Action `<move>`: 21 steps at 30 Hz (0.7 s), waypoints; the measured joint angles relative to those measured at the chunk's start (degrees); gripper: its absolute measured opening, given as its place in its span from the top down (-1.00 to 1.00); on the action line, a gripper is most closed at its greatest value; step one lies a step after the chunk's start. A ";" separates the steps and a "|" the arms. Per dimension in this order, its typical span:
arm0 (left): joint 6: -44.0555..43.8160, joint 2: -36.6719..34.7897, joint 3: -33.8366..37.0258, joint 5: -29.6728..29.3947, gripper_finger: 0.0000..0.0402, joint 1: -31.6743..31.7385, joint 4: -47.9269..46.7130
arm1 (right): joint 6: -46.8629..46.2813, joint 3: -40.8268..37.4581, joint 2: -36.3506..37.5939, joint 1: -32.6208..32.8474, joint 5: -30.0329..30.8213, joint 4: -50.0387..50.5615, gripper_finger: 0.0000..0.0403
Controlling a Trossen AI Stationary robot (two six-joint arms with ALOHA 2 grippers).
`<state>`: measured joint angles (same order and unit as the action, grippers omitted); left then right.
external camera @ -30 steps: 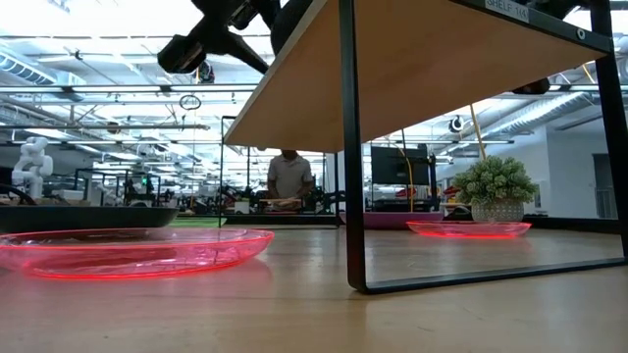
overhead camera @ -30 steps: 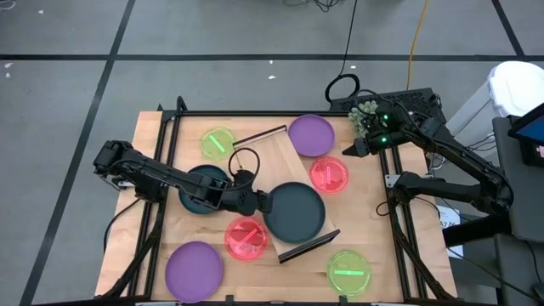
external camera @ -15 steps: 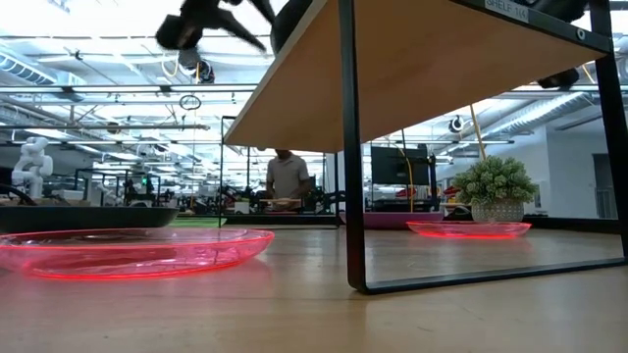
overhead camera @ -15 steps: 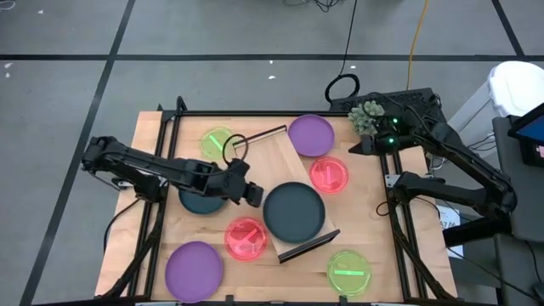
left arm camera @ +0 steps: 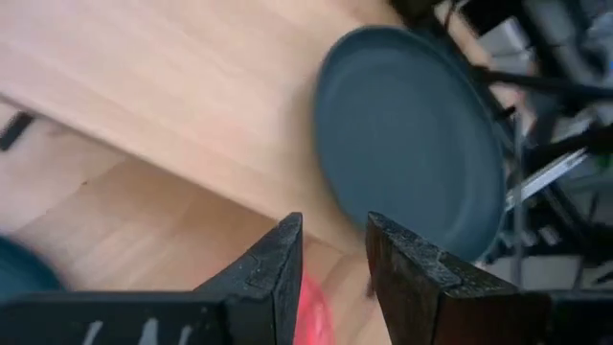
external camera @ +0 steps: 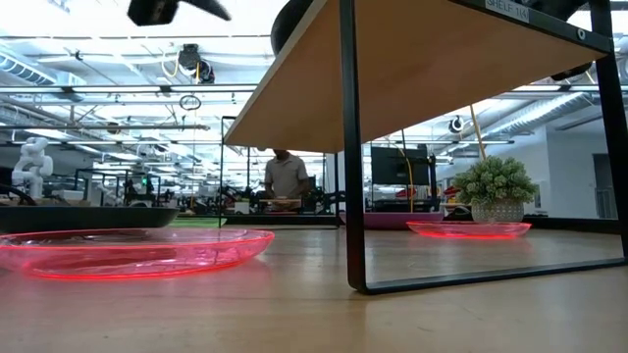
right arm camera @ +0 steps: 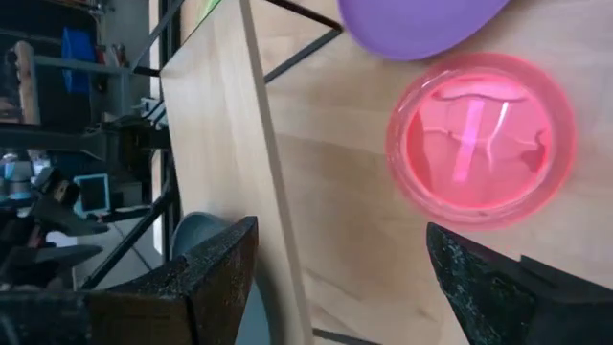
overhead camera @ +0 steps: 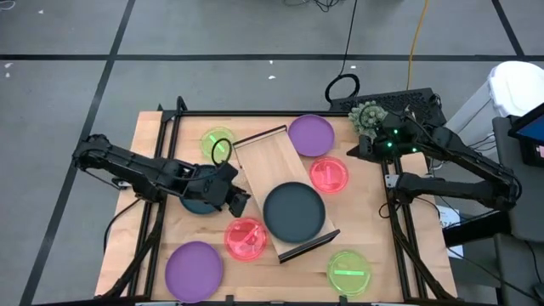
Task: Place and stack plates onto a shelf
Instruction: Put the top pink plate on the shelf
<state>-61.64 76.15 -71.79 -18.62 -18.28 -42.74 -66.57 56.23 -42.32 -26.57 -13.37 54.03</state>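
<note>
The shelf (overhead camera: 265,161) stands slantwise mid-table. One dark teal plate (overhead camera: 294,212) lies flat on its near half, also seen in the left wrist view (left arm camera: 412,144). My left gripper (overhead camera: 240,202) hovers left of that plate, above the table, narrowly open and holding nothing (left arm camera: 333,264). The second dark plate (overhead camera: 197,202) rests on the table, partly under my left arm. Purple plates (overhead camera: 311,134) (overhead camera: 194,270), green plates (overhead camera: 218,143) (overhead camera: 349,272) and pink plates (overhead camera: 328,174) (overhead camera: 246,238) lie flat on the table. My right gripper (overhead camera: 357,146) waits, wide open (right arm camera: 340,287), by the right edge.
A potted plant (overhead camera: 367,113) and a cable loop (overhead camera: 342,87) sit at the far right corner. Black frame rails (overhead camera: 167,161) run along the table's sides. From table height the shelf (external camera: 422,69) stands on thin dark legs (external camera: 349,147). A person (external camera: 287,181) is far behind.
My left gripper has drawn back from the left rim of the dark plate on the shelf, moving toward the table's left edge and rising. That plate has stayed where it was. My right gripper has stayed almost in place near the right edge.
</note>
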 joint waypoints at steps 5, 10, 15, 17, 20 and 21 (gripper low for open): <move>1.63 -1.67 0.35 -0.78 0.39 -1.55 -3.59 | -4.22 0.00 -0.71 6.35 8.40 -2.18 -0.40; -1.15 -6.62 4.92 -5.90 0.39 -2.51 -4.65 | -6.78 0.00 -2.80 10.40 13.16 -3.98 -0.40; -7.91 -14.57 13.29 -4.91 0.39 -2.26 -3.98 | -7.51 0.00 -5.31 12.19 13.32 -6.19 -0.40; -13.03 -17.94 17.27 -3.86 0.39 -2.23 -4.45 | -7.47 0.00 -6.03 12.49 13.34 -6.18 -0.40; -22.60 -22.85 22.75 -1.46 0.39 -1.67 -4.13 | -6.09 0.00 -6.99 12.54 13.37 -5.82 -0.40; -25.83 -24.26 24.35 -0.32 0.39 -1.10 -4.18 | -5.84 0.00 -7.28 12.55 13.35 -5.82 -0.40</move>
<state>-87.47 51.89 -47.44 -18.94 -19.37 -46.92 -72.41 56.23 -49.60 -14.01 -0.02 48.21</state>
